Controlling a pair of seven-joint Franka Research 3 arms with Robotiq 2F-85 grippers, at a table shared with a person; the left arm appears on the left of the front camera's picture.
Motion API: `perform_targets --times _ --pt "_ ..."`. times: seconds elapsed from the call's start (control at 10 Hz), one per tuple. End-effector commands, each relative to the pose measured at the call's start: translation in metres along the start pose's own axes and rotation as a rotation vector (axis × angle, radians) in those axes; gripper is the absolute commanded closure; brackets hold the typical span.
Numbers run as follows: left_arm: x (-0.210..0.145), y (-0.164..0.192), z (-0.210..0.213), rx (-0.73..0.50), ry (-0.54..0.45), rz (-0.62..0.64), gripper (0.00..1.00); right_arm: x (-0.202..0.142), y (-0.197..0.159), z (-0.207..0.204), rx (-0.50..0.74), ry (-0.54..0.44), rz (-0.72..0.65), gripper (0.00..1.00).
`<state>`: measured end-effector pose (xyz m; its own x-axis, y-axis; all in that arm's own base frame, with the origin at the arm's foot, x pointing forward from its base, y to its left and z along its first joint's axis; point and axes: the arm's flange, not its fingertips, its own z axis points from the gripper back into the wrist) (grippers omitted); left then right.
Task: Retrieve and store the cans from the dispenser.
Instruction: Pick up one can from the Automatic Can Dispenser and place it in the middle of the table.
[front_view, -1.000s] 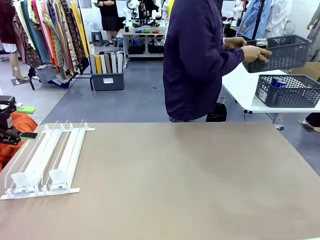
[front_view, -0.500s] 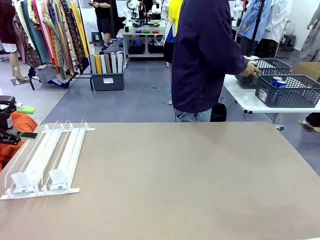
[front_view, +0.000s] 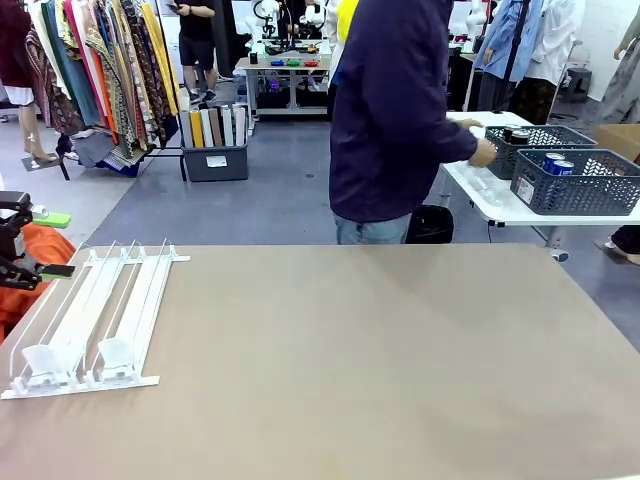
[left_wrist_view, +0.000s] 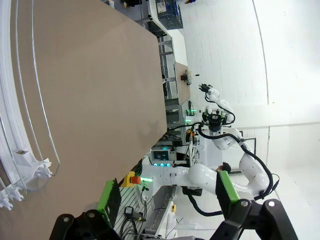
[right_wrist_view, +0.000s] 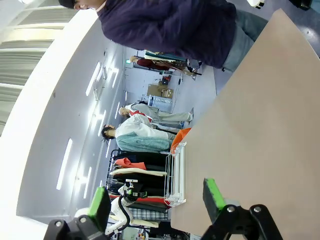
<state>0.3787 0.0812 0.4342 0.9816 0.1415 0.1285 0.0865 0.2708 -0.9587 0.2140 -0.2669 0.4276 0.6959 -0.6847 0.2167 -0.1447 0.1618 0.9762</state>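
The dispenser (front_view: 90, 315) is a flat white rack lying on the brown table's left side, and its lanes are bare. It also appears as the white rails (left_wrist_view: 17, 115) in the left wrist view and as a far rack (right_wrist_view: 176, 172) in the right wrist view. My left gripper (front_view: 28, 245) hovers just off the table's left edge beside the rack, and its jaws (left_wrist_view: 167, 192) are open around nothing. The right gripper (right_wrist_view: 156, 200) is open too, above the table. Blue cans (front_view: 557, 163) sit in a grey basket (front_view: 580, 185) on a side table, with dark cans (front_view: 515, 133) in a second basket behind.
A person in a dark blue top (front_view: 395, 110) stands at the far side and reaches a hand (front_view: 483, 150) toward the baskets on the white side table (front_view: 490, 195). The brown table (front_view: 380, 360) is bare to the right of the rack.
The person has set the dark grey basket down on the white side table and shifted left. Both arms and the rack have stayed put.
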Motion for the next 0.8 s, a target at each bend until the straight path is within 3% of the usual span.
perform_targets --times 0.0,0.7 --pt "-0.003 -0.0016 0.0005 0.013 0.001 0.005 0.0 0.0012 0.0043 -0.0014 0.009 -0.005 -0.005 0.0" --pt "-0.003 -0.0016 0.0005 0.013 0.001 0.005 0.0 0.0012 0.0043 -0.0014 0.009 -0.005 -0.005 0.0"
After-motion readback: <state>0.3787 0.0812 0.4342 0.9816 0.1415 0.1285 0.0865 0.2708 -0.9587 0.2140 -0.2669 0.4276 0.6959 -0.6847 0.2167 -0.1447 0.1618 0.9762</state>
